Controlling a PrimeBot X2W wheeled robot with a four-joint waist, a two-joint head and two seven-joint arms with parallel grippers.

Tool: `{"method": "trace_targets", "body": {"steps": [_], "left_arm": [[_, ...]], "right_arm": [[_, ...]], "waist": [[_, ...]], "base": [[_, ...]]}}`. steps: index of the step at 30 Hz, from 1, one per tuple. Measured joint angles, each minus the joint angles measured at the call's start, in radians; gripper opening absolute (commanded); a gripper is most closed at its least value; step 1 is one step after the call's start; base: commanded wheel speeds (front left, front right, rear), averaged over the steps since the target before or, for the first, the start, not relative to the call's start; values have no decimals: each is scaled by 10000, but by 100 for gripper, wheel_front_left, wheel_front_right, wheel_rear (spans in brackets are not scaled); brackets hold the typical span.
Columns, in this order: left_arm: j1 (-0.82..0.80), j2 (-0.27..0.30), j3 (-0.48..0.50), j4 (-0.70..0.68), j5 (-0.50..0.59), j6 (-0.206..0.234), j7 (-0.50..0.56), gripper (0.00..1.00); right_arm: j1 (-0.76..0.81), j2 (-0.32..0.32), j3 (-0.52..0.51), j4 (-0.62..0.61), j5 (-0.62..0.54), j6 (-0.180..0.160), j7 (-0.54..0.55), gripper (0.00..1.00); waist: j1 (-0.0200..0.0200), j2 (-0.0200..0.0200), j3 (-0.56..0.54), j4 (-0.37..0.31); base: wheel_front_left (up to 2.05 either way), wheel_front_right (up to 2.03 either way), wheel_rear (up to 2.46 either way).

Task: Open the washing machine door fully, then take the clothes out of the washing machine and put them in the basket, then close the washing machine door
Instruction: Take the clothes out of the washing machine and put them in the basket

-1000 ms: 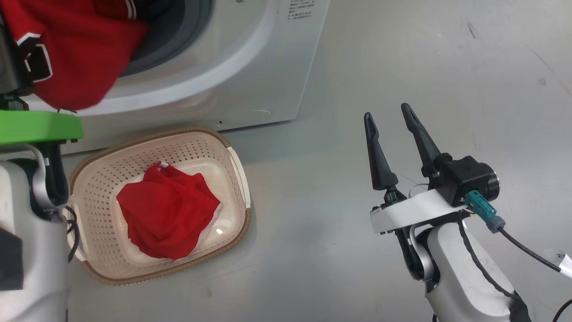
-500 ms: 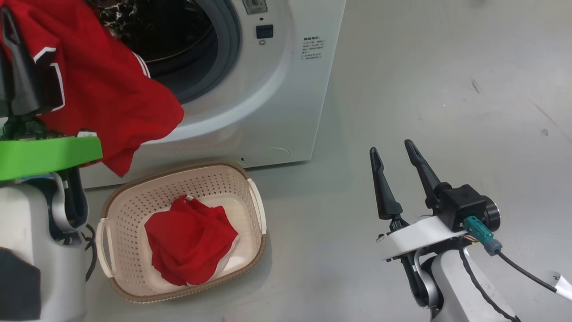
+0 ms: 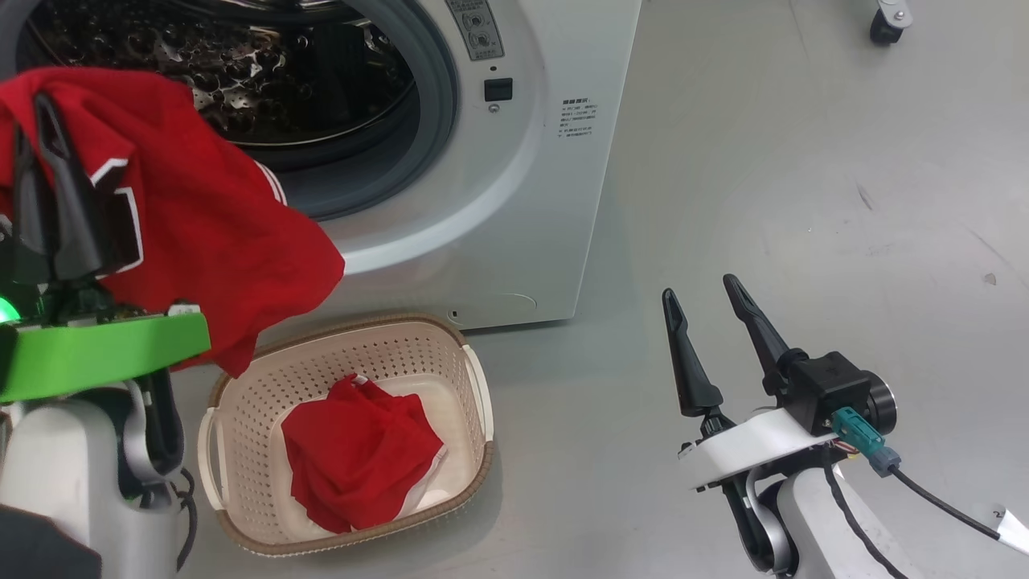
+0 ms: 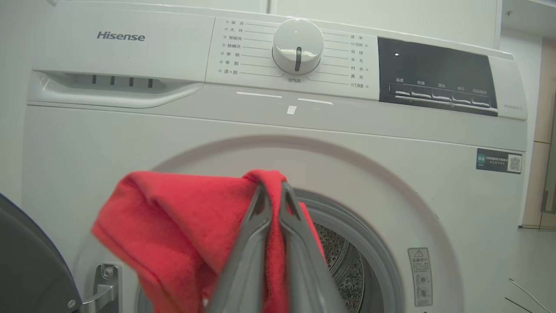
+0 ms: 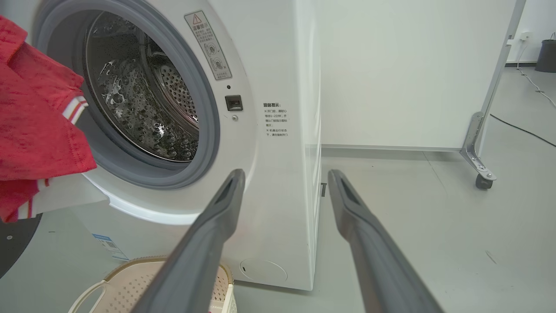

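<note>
I see left pincer [image 4: 274, 188] clamped on red garment [image 3: 209, 233], held in front of washing machine [image 3: 547, 161] opening. Second red garment [image 3: 362, 466] lies in basket [image 3: 249, 386] on floor [image 3: 804, 161]. Right pincer [image 3: 698, 286] spread, empty, well apart.

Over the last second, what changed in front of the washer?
The head camera tilted up, sliding the whole scene down. The left tool, still shut on the red jersey, has brought it nearer the basket; its lower corner now overlaps the rim in the head view. Unchanged: right tool open and idle, one red garment lying in the basket.
</note>
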Motion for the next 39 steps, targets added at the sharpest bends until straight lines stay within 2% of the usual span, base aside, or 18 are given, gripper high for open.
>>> {"method": "trace_targets", "body": {"steps": [11, 20, 32, 39], "left_arm": [[1445, -232, -349, 221, -52, 138, 612, 0], [2183, -353, -849, 874, -364, 138, 1060, 0], [2168, -359, -1083, 2374, -548, 107, 1758, 0], [1158, -15, -1047, 3358, -548, -36, 2299, 0]], "right_arm": [[58, -2, 84, -81, -29, 138, 0, 100], [45, -2, 278, -378, -31, 138, 0, 100], [-297, -2, 535, -855, -59, 121, -2, 100], [-960, -6, 899, -1363, 142, 35, -2, 100]], "waist": [[0, 0, 55, -86], [0, 0, 536, -210], [1, 0, 1717, -584], [0, 0, 2739, -984]], "base": [[0, 0, 0], [0, 0, 0], [0, 0, 0], [0, 0, 0]]}}
